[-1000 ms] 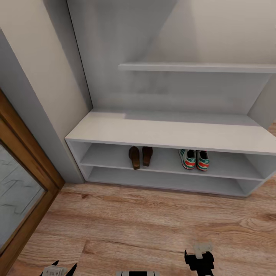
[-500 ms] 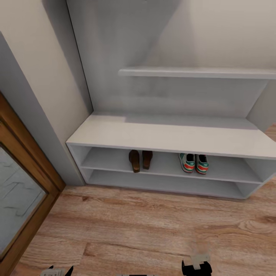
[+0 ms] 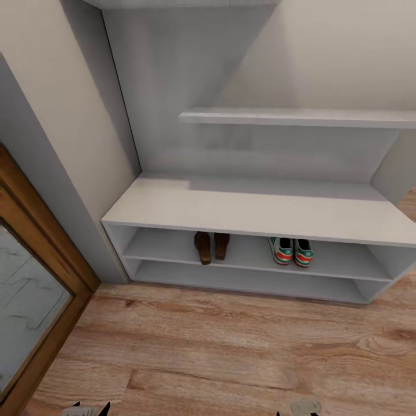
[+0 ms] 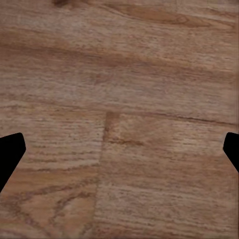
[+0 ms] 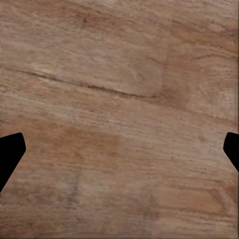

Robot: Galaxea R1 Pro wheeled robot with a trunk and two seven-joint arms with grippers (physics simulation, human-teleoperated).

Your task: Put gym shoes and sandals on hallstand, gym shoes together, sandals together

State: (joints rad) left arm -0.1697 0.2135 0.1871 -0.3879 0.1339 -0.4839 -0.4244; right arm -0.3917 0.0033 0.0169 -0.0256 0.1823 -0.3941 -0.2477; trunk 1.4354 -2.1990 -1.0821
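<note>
Both the left end effector [image 4: 119, 149] and right end effector [image 5: 119, 149] hang spread and empty above the corridor floor [image 3: 231, 346]. On the hallstand [image 3: 260, 211], the upper shelf carries the sandals [image 3: 211, 245] side by side near mid-shelf, gym shoes [image 3: 290, 251] paired toward its right end.

No writing, brand name, number or sign can be read anywhere. The gym shoes [image 3: 290, 251] on the bench's [image 3: 254, 209] upper shelf carry a small pale mark on their green heel tabs, but it is too small and blurred to make out.
</note>
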